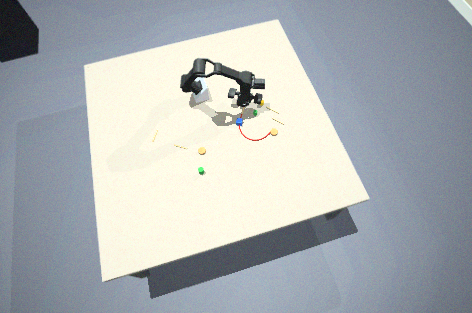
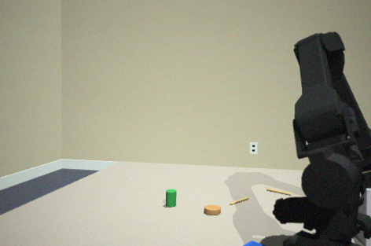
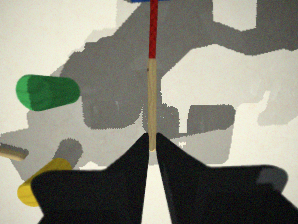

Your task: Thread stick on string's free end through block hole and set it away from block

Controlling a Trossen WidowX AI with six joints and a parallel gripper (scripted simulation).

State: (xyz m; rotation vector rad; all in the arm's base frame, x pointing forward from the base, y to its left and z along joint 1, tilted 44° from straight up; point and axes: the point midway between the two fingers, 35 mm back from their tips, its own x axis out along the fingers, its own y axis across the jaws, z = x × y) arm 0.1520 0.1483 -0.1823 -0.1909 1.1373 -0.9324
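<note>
The blue block [image 1: 239, 122] [image 2: 252, 244] stands on the table; only its edge shows at the top of the wrist view. The round wooden button [image 1: 274, 132] lies to its right, and the red string [image 1: 255, 140] [image 3: 153, 30] curves from it to the block. More red string comes out at the block's other side, toward the gripper, and ends at the thin wooden stick [image 3: 152, 100]. My gripper [image 1: 243, 105] [image 3: 152, 137] is shut on the stick's end, with the string in line with the stick. The hole itself is hidden.
A green cylinder [image 1: 255, 112] [image 3: 50, 92], a yellow cylinder [image 1: 261, 102] [image 3: 29, 195] and two loose sticks [image 1: 272, 110] [image 1: 278, 121] lie near the gripper. Farther off are another button [image 1: 202, 150] [image 2: 212, 210], a green cylinder [image 1: 201, 170] [image 2: 170, 198] and two sticks [image 1: 155, 136] [image 1: 180, 147].
</note>
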